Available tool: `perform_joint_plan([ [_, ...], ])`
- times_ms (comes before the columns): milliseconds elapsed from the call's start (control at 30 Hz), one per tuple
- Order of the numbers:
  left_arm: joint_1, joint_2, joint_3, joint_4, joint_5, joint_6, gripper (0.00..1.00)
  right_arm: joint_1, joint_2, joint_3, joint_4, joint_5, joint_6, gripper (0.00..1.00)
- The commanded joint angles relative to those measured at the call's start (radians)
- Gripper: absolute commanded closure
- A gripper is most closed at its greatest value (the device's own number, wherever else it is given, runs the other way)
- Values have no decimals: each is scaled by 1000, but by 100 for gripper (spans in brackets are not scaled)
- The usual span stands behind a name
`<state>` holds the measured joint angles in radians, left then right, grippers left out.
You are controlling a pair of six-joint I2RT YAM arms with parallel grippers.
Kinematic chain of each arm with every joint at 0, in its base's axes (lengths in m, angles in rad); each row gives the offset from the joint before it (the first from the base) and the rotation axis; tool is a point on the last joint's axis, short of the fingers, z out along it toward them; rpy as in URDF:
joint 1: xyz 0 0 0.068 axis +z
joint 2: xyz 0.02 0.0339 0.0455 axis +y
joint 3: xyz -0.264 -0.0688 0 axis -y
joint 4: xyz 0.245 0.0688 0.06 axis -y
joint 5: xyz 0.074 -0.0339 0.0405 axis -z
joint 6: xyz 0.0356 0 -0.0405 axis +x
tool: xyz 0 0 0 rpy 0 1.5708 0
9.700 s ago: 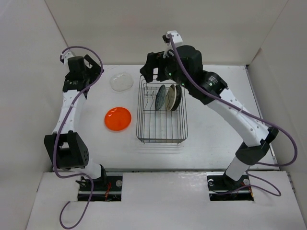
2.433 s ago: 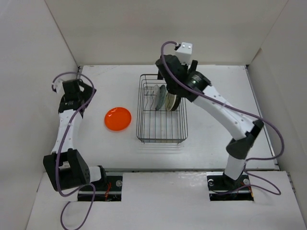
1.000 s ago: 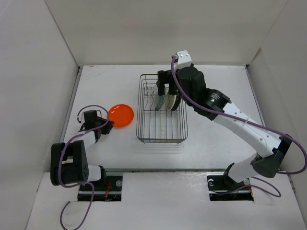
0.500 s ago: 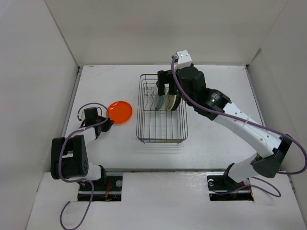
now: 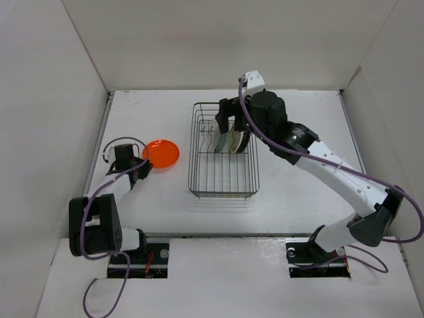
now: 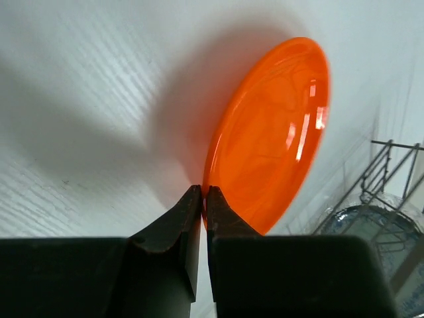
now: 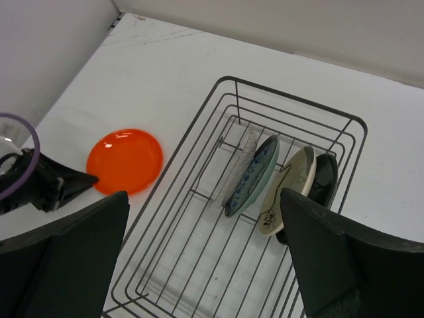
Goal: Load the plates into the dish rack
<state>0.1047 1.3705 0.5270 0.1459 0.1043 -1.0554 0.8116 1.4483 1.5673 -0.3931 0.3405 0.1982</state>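
Observation:
My left gripper [image 6: 204, 192] is shut on the near rim of the bright orange plate [image 6: 271, 132], which is tilted up off the table, left of the dish rack [image 5: 224, 193]. From above, the orange plate [image 5: 162, 153] sits just past the left gripper [image 5: 147, 163]. In the rack [image 7: 291, 93] four plates stand on edge in a row: clear [image 7: 238, 165], teal-blue patterned [image 7: 255, 173], cream [image 7: 291, 189] and black [image 7: 324, 179]. My right gripper [image 7: 204, 195] hangs open above the rack, holding nothing.
White walls close in the table [image 5: 298, 172] on the left, back and right. The rack's near half holds no plates. A purple cable [image 5: 122, 142] loops beside the left wrist.
The left gripper has shut on the orange plate's rim. The plate has shifted a little towards the back. The right arm has moved down and sideways.

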Motion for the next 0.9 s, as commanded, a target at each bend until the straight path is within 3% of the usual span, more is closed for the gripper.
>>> perform_joint_plan([
  [0, -7, -128, 108, -101, -93, 69, 100, -31, -29, -21, 118, -150, -9, 0],
  [233, -49, -346, 306, -264, -155, 221, 100, -101, 1, 37, 178, -368, -20, 0],
  [567, -69, -479, 424, -275, 116, 434, 100, -198, 191, 206, 258, -633, -9, 0],
  [867, -69, -505, 415, -109, 337, 402, 100, -198, 346, 270, 258, -745, 60, 1],
])
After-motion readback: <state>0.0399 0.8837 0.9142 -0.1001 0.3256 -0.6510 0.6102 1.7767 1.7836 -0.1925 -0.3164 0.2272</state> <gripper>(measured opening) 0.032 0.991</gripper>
